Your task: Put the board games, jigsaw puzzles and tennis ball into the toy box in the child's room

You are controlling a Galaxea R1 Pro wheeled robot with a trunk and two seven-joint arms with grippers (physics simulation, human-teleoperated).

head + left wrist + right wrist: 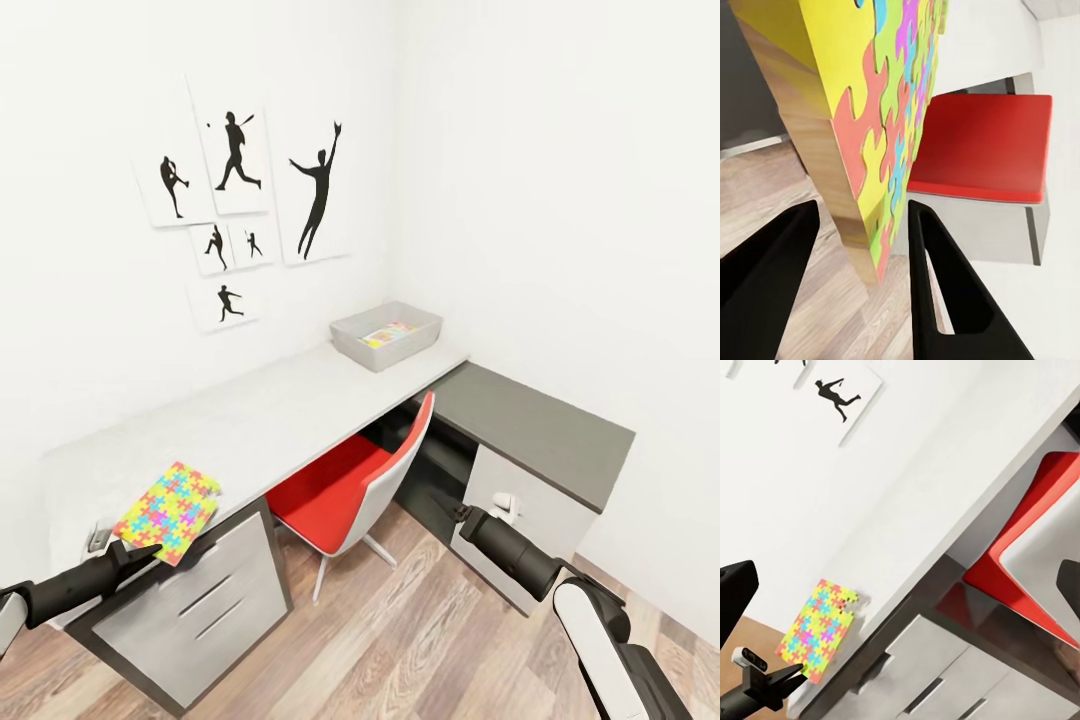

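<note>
Down at the near left, the left tool (150, 553) reaches in over the front edge of the bench (290, 410), and between its two dark fingers (945, 300) sits the near edge of a jigsaw puzzle (168, 512). The fingers stand a little apart with that edge in the gap; whether they press on it I cannot tell. The puzzle itself, all yellow, pink, blue and green pieces, lies at the near left end of the bench with its near corner sticking out past the edge, above the grey drawers (200, 600).

Moving right, there's the red chair (345, 490) tucked partly under the bench, its white back facing us, over the wood-plank floor (420, 640). Up on the white wall hang the black athlete posters (240, 200).

Farther along, at the far right end of the bench, in the corner, stands the toy box (386, 335), light grey, with something colourful lying flat inside; too small to tell what.

Right of that runs the lower dark grey side unit (540, 425). In front of it, at the near right, hangs the right tool (462, 514), holding nothing, its fingers spread wide at the edges of its own camera view.
</note>
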